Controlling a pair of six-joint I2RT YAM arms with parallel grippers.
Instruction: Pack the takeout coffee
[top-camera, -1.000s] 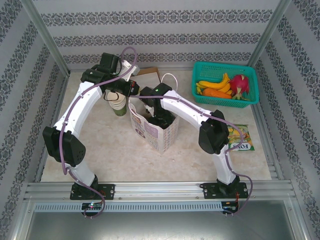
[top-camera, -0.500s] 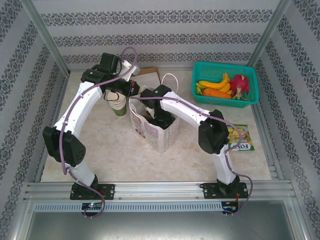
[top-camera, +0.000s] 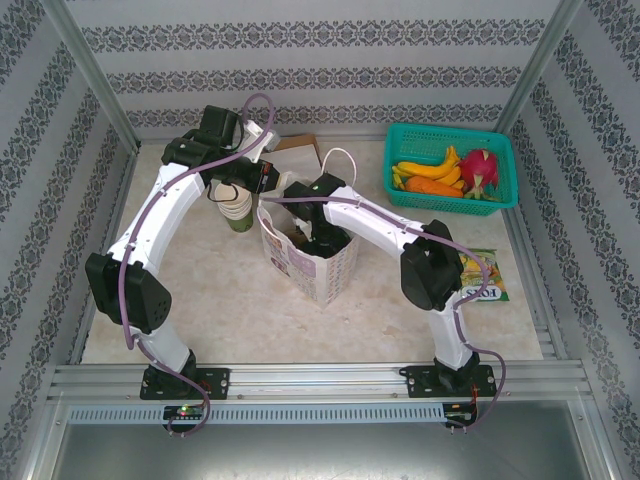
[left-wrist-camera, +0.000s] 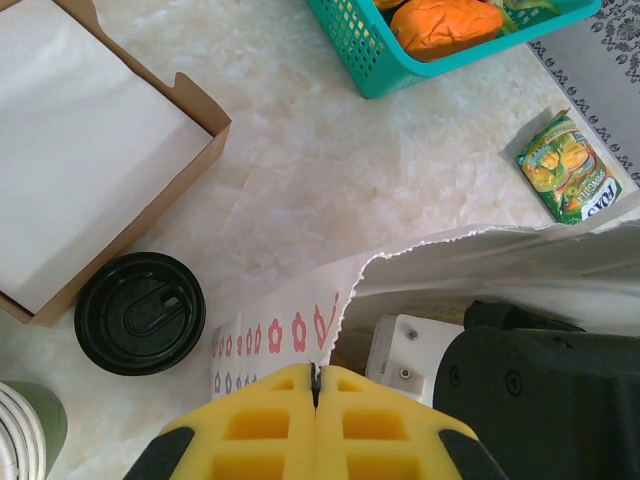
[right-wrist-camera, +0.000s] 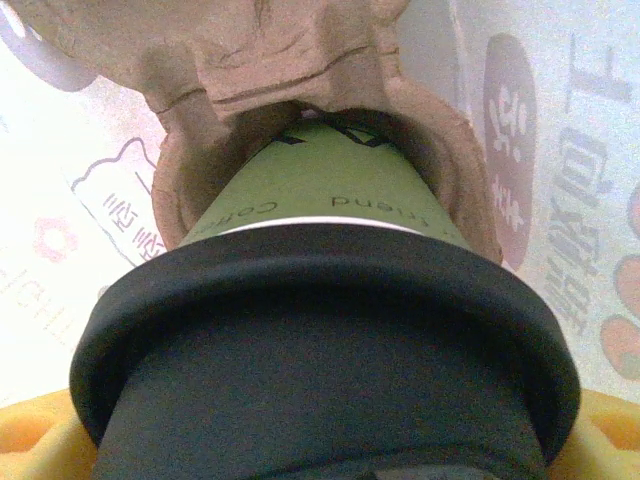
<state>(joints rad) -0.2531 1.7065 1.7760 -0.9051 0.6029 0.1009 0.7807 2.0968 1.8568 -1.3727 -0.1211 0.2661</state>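
Observation:
The takeout coffee (right-wrist-camera: 330, 195), olive-green sided with a black lid (right-wrist-camera: 320, 350), sits between the yellow fingers (right-wrist-camera: 35, 445) of my right gripper (right-wrist-camera: 325, 440), which is shut on it at the lid. Its base rests in a socket of a brown pulp carrier (right-wrist-camera: 290, 50) inside the white printed paper bag (top-camera: 305, 268). In the top view my right gripper (top-camera: 322, 238) reaches down into the bag's mouth. My left gripper (left-wrist-camera: 316, 375) is shut on the bag's torn rim (left-wrist-camera: 345, 290), holding it at the bag's left side (top-camera: 263, 195).
A loose black lid lies on the table next to an open brown box (left-wrist-camera: 150, 190). A stack of lidless cups (top-camera: 237, 212) stands left of the bag. A teal basket (top-camera: 450, 130) of fruit is at the back right, with a snack packet (top-camera: 485, 275) in front of it.
My right arm has shifted slightly over the bag. The left arm and the bag's rim have stayed put.

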